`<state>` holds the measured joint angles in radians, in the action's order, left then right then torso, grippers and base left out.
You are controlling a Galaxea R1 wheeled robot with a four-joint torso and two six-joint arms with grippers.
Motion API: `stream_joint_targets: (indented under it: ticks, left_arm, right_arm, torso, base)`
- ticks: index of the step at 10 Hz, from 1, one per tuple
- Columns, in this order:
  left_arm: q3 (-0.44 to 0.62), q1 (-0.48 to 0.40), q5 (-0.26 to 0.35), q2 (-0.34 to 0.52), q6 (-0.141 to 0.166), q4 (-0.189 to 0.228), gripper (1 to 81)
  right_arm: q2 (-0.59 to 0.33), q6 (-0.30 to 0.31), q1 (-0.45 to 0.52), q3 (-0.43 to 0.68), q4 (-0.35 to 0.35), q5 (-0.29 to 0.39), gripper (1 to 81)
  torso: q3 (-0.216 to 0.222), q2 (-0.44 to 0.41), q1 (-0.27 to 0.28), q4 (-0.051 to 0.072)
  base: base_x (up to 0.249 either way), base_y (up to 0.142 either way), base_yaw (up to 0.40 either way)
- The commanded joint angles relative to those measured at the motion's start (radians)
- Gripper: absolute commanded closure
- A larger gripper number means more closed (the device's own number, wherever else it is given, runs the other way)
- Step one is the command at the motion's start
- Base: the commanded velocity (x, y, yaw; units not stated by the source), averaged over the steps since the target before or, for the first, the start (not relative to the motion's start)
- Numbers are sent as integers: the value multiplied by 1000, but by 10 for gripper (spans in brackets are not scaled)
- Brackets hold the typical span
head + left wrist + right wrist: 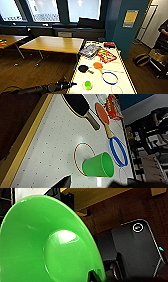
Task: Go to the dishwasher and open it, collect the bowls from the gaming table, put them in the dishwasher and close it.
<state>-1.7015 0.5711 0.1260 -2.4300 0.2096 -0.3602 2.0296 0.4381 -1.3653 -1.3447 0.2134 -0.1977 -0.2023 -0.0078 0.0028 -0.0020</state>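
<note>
The gaming table is a white top with a yellow edge, running away from me on the right. A small green cup stands on its near end, inside a red ring. My left gripper reaches in over the table's left edge, just short of the cup. Its dark fingertips stand wide apart, so it is open and empty. In the right wrist view a large lime green bowl hangs close above the wooden floor, with a dark finger on its rim.
A black paddle, an orange paddle, a blue ring and game boxes lie further along the table. Wooden tables stand to the left. Bags and a person are at the right.
</note>
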Motion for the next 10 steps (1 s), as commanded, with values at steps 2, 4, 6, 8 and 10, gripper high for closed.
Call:
stream_joint_targets:
  ticks: [2,4,6,8,10]
  left_arm:
    - [-13,-139,26,11,2,-12,10]
    - [-53,-138,27,-15,2,-11,10]
    - [-93,-139,32,-52,2,-8,10]
    - [-107,-138,34,-83,1,-6,10]
    - [-136,-135,35,-118,1,-5,10]
  right_arm:
    - [-55,-1,48,20,21,34,811]
    - [-53,-1,48,18,21,34,811]
    - [-52,-1,48,18,21,34,811]
    - [-49,-1,48,15,21,34,811]
    - [-47,-1,50,13,23,34,811]
  torso:
    - [0,0,0,0]
    - [0,0,0,0]
    - [0,0,0,0]
    - [0,0,0,0]
    - [0,0,0,0]
  base:
    - [0,0,0]
    - [0,0,0]
    - [0,0,0]
    - [0,0,0]
    - [0,0,0]
